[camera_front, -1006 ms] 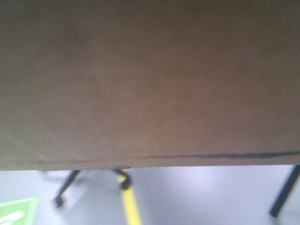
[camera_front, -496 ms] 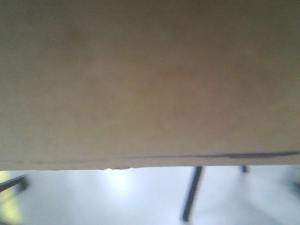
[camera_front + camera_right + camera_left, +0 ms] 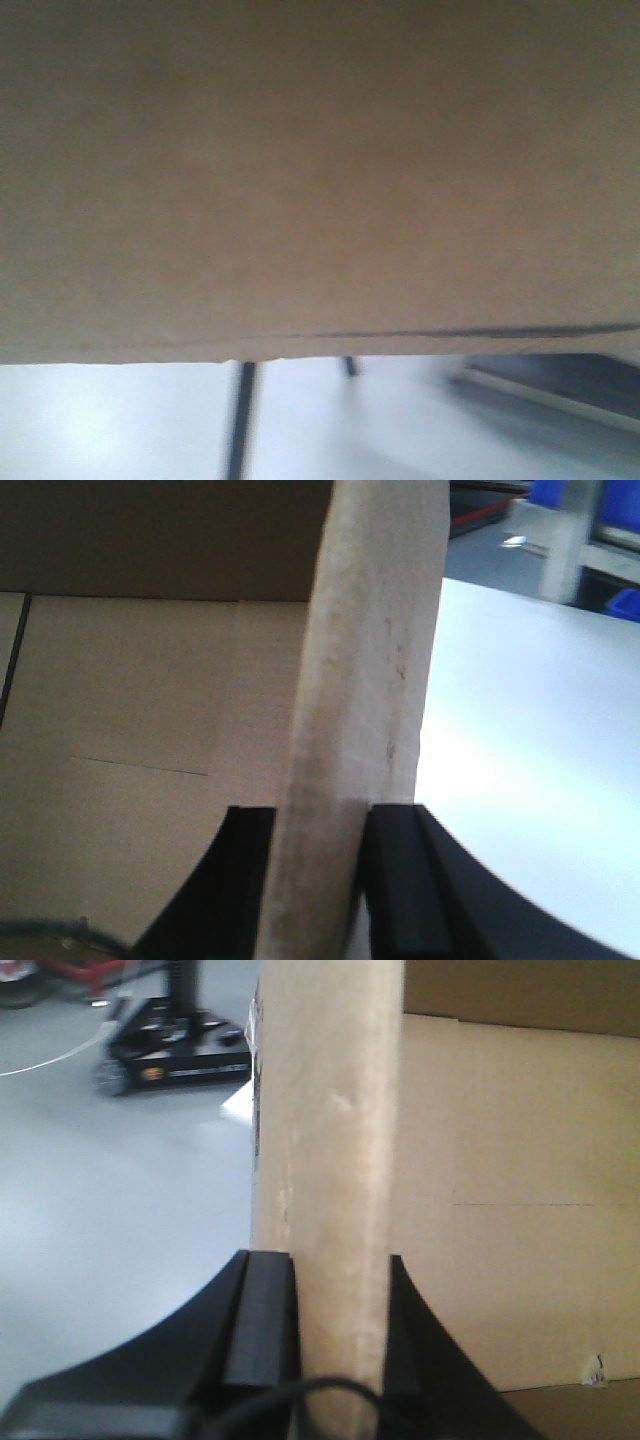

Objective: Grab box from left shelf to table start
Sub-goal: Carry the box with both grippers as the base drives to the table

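The brown cardboard box [image 3: 320, 180] fills most of the front view, its lower edge across the bottom third. In the left wrist view my left gripper [image 3: 335, 1260] is shut on an upright wall of the box [image 3: 330, 1110], one black finger on each side. In the right wrist view my right gripper [image 3: 318, 810] is shut on the opposite wall of the box [image 3: 370, 630] in the same way. The box's inside panels show beside each wall. Its black printed panel is out of view.
Under the box, black legs [image 3: 240, 420] stand on the pale grey floor, with a dark flat slab [image 3: 560, 385] at the right. A black wheeled base [image 3: 180, 1045] stands on the floor. A white surface [image 3: 520, 730] lies below the right gripper, with blurred blue bins [image 3: 560, 492] beyond it.
The floor under the box has slid left: the yellow line and green mark are gone, a black leg moved from right to left, and a dark slab has come in at the right. Both grips are unchanged.
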Controlling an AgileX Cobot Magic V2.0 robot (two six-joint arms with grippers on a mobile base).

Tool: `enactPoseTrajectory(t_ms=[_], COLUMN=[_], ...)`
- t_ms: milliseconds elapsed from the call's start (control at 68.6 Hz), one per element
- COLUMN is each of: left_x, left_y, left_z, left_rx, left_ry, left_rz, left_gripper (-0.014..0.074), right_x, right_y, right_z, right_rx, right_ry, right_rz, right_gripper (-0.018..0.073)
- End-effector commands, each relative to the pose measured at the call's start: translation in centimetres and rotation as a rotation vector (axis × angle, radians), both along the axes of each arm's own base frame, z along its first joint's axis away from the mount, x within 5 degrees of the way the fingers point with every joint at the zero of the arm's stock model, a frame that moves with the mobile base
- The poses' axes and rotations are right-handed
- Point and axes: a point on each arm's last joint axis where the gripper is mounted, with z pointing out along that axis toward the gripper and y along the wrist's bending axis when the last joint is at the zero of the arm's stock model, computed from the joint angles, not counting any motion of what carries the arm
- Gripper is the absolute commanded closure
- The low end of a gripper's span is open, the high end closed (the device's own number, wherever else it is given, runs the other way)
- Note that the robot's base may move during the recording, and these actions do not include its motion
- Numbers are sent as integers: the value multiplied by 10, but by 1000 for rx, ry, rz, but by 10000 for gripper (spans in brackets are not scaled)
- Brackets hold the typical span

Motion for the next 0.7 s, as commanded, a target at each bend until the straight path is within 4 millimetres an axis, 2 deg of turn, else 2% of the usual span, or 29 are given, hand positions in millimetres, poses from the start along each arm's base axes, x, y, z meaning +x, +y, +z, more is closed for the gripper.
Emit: enactPoseTrajectory(t_ms=[0,685], left_x=[-2,-2], left_y=[-3,-3], left_z=[22,22], left_rx=[-104,-104], left_ry=[-143,-143], left_rz=[-42,-42], left_gripper=[696,696], right_x=[3,3], right_y=[-5,-5], right_z=[18,18], right_rx=[-15,-15], right_ry=[-127,-127], right_rz=[-64,-64], right_gripper=[502,502])
